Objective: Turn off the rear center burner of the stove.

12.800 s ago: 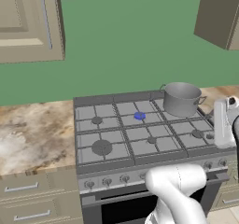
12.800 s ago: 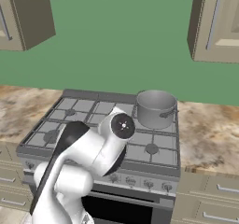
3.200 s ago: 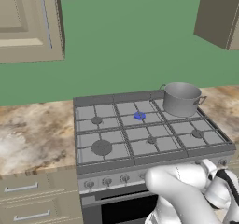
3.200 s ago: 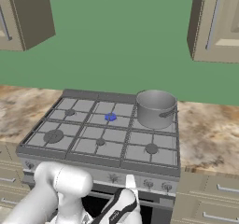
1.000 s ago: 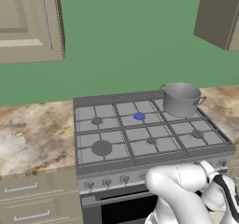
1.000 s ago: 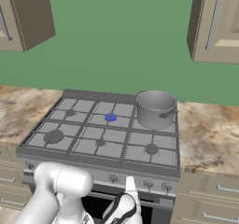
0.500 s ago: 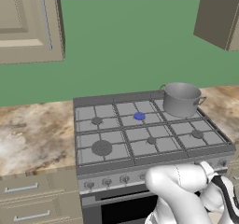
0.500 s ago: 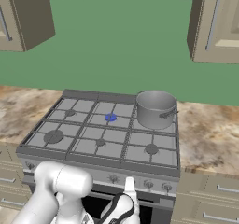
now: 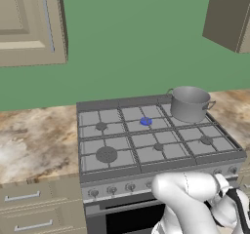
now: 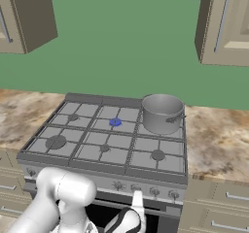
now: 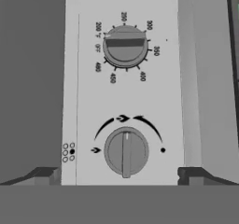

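The rear center burner [image 9: 146, 122] [image 10: 115, 123] glows blue in the back row of the stove [image 9: 161, 167] [image 10: 107, 176]. In the hand view, a round grey burner knob [image 11: 126, 151] with an upright ridge faces me, ringed by flame marks. My gripper [image 11: 120, 175] is open, and its dark fingertips [image 11: 44, 174] stand wide on either side of this knob, clear of it. In the right base view the gripper [image 10: 137, 199] is low in front of the knob row [image 10: 154, 192].
Above the burner knob sits an oven knob [image 11: 125, 45] ringed with temperature numbers. A steel pot [image 9: 189, 103] [image 10: 162, 111] stands on the rear right burner. Marble counters with drawers flank the stove. The black oven door is below the knob panel.
The arm has come down from above the cooktop to the front of the knob panel. Over the last second it has barely moved, and the gripper has stayed open.
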Robot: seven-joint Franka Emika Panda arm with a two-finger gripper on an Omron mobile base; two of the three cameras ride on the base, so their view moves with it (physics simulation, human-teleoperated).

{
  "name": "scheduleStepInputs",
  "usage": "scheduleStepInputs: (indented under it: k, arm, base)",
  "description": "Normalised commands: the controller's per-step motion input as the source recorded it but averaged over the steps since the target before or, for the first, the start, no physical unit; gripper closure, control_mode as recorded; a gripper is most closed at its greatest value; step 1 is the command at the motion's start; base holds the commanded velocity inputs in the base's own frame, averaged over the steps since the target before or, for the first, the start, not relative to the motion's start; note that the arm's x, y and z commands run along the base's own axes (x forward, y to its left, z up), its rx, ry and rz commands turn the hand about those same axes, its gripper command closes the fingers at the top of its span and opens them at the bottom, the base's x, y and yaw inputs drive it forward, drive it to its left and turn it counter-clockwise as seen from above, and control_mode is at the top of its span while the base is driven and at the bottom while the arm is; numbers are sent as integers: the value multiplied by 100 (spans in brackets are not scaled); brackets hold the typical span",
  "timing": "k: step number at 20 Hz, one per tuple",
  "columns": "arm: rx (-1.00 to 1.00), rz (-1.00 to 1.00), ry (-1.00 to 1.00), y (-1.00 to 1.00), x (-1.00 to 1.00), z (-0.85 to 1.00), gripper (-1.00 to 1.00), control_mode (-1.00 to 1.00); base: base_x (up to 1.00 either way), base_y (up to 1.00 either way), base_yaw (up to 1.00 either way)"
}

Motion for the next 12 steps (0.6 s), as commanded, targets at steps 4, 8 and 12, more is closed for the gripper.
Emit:
scheduleStepInputs:
  k: [4, 8, 12]
  arm:
    - [0, -1, 0, -2, 16, 0, -100, -100]
    - [0, -2, 0, 0, 19, 0, -100, -100]
    - [0, -3, 0, 5, 8, 0, -100, -100]
  base:
    - [0, 0, 0]
    - [0, 0, 0]
    - [0, 0, 0]
